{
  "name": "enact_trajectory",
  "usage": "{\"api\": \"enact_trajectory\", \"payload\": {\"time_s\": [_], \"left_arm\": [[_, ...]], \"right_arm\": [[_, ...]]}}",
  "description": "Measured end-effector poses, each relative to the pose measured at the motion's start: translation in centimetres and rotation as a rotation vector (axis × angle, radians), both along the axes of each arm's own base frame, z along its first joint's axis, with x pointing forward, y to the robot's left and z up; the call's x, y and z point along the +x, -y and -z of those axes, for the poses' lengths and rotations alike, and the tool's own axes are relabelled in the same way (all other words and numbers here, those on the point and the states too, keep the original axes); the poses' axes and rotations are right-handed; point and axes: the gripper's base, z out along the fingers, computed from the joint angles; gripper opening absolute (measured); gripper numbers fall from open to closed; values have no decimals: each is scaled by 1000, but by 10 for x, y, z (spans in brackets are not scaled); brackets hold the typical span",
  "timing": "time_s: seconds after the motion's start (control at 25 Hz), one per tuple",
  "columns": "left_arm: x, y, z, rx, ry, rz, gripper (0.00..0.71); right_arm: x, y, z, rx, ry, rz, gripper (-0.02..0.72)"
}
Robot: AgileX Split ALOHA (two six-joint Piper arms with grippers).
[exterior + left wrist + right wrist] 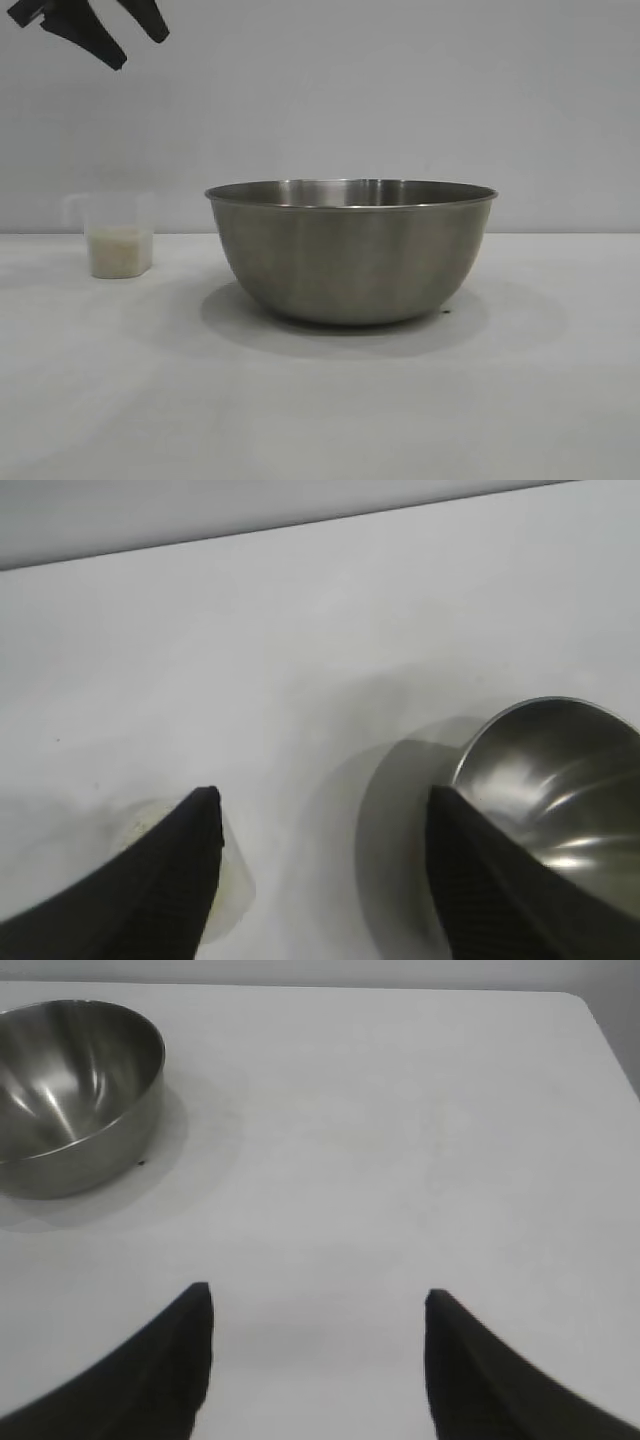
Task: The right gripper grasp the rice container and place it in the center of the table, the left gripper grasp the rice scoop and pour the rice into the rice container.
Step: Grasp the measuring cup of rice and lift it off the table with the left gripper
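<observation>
The large round stainless-steel mixing bowl with a thin rolled rim [352, 250] stands upright near the middle of the plain white matte worktop [320, 400], its brushed grey sides casting a soft shadow around its base. Nothing shows inside it in the wrist views, where its inner wall gleams bare [560, 780] [70, 1070].

To the bowl's left in the exterior view, and apart from it, stands the small translucent plastic measuring cup [118, 237], upright on the worktop. A pale off-white mass of rice grains [119, 250] fills its lower part.

The black left pincer [120, 35] hangs high above the cup at the top left corner of the exterior view, touching nothing. In its own wrist view its two pointed fingers [165, 890] stand well apart with nothing between them, one over the cup [235, 880] and the other over the bowl.

The black right pincer [318, 1295] is above bare worktop, well away from the bowl, its pointed fingers [160, 1370] spread wide and holding nothing.
</observation>
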Motion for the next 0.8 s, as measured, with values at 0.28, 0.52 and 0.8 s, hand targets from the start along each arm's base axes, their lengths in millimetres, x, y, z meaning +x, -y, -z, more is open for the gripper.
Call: {"api": "enact_trajectory", "payload": {"time_s": [0.28,0.52,0.8], "left_arm": [[-4,-3,3,39,-49,-5,321],[-15,-4,-15,59,-32,14,328],[-28,-6,-31,88,-35,23,328]], "right_arm": [[0,0,0,0,0,0,435],[0,0,0,0,0,0,435],[0,0,0,0,0,0,435]]}}
